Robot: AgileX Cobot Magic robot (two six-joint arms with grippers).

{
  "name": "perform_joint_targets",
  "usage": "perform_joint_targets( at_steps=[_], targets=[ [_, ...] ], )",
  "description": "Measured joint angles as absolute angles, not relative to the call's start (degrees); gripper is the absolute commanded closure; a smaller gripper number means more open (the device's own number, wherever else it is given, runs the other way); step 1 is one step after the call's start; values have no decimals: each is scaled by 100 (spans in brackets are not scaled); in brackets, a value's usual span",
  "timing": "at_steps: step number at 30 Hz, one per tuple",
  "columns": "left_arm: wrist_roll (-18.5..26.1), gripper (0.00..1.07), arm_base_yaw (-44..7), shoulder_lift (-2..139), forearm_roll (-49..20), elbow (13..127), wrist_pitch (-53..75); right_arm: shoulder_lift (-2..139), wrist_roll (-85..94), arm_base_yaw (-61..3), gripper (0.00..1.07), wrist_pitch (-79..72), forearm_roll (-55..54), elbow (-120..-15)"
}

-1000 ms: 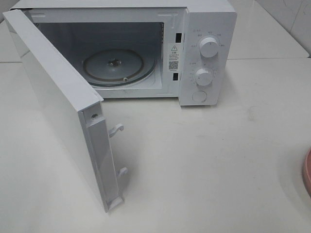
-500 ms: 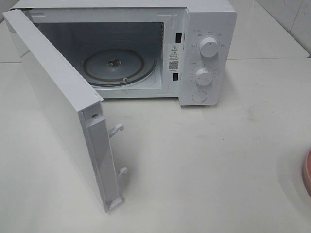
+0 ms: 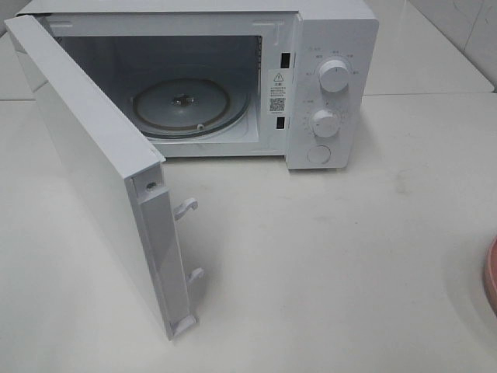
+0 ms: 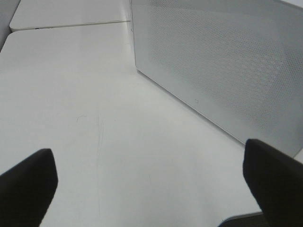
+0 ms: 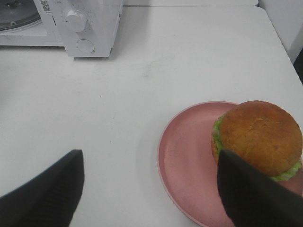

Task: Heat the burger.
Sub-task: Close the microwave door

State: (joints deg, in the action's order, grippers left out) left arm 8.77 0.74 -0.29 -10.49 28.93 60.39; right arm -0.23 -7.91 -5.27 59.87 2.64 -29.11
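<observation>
So my workspace is basically one big white surface (image 3: 349, 256), matte, with a few faint scuffs and scratch lines on it. There's a seam running across toward the back where a second white slab (image 3: 423, 54) butts up against it. Far right corner has pale tiled wall (image 3: 466, 31) showing. Lighting's soft and even, only gentle shadows, nothing harsh anywhere.

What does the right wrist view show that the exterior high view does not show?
Only the right wrist view shows the burger on the pink plate, and the open right pincer above the table. Only the exterior high view shows the whole microwave, its open door and the empty glass turntable. Both show the microwave's knobs, the white table and some of the plate.
</observation>
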Motion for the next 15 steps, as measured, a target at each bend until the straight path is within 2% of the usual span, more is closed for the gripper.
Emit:
perform_joint_targets(
  at_steps=[15],
  targets=[
    [877, 7, 74, -29, -1049, 2893, 6039, -23, -791, -527, 32, 5987, 264, -2911]
  ],
)
